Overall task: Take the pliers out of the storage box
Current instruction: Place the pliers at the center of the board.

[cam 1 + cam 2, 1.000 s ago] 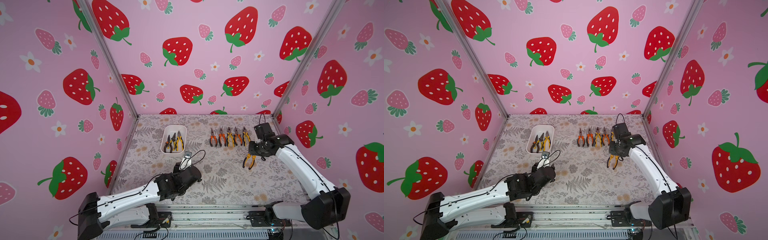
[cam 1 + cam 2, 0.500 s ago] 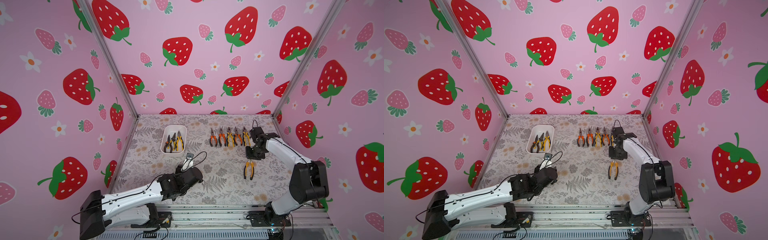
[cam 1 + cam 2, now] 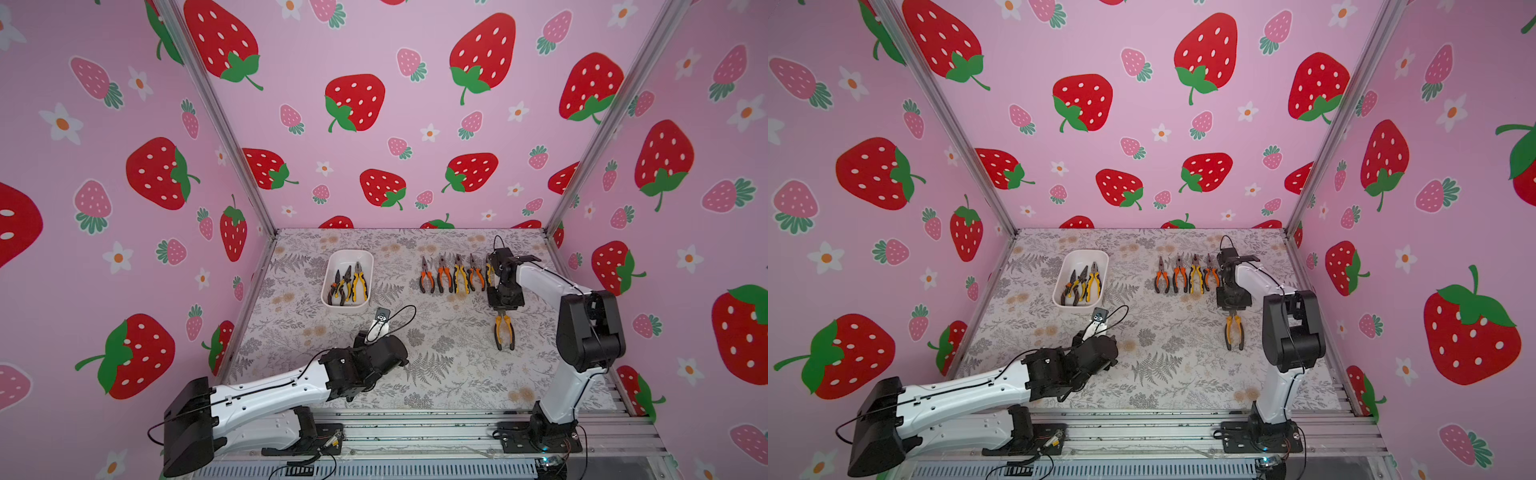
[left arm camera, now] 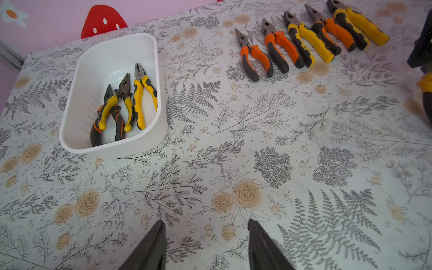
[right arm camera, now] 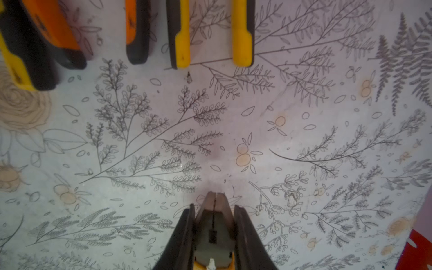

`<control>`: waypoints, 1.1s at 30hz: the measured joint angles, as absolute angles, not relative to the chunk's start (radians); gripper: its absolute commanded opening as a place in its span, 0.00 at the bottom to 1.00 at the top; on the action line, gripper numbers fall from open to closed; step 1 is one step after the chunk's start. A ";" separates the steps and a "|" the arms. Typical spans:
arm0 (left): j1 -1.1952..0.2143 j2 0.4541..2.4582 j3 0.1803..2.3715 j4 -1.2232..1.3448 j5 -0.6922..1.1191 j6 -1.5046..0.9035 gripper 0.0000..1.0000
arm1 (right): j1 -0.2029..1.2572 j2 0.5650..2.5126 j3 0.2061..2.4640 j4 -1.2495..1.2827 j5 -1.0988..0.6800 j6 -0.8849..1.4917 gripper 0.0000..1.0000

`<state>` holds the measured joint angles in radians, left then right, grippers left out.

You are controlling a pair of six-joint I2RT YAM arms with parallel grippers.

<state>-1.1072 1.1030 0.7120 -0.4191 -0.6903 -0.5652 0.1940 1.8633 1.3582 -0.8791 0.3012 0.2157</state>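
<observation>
Currently the right claw (image 5: 214,205) is clamped on the head of yellow-handled pliers (image 3: 503,328) near the row (image 3: 453,274); these are best laid flat, parallel to their neighbours, before letting go. The left claw (image 4: 205,225) hangs open, and three pliers (image 4: 131,102) lie in the white box (image 4: 93,53).

Left arm (image 3: 266,395): folded, first link leaning out to the left from its base, elbow raised, forearm nearly level.
Left wrist (image 3: 374,359): bent forward and down from the forearm, held low, its camera raised above it.
Left gripper (image 4: 205,222): jaws parted, nothing between them; both fingers (image 4: 154,245) show in the left wrist view.
Right arm (image 3: 544,282): first link rises steeply from its base, elbow high, forearm reaching away from the base.
Right wrist (image 3: 505,291): bent downward at the forearm's end.
Right gripper (image 5: 214,207): clamped on the head of one pliers (image 3: 503,330); its nose projects past the fingertips, its handles trail toward the base.
</observation>
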 measured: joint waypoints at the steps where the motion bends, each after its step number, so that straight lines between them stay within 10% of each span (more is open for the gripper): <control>1: -1.107 1.103 0.712 -0.419 -0.689 -0.563 0.57 | 0.187 1.871 1.369 -0.877 0.301 0.213 0.00; 33: -1.107 1.073 0.712 -0.448 -0.687 -0.550 0.57 | 0.149 2.013 1.441 -0.831 0.231 0.173 0.19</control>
<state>-1.1072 1.0733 0.7120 -0.4480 -0.6872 -0.5495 0.1493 2.0129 1.4406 -0.8310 0.2310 0.1730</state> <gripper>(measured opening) 0.573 0.271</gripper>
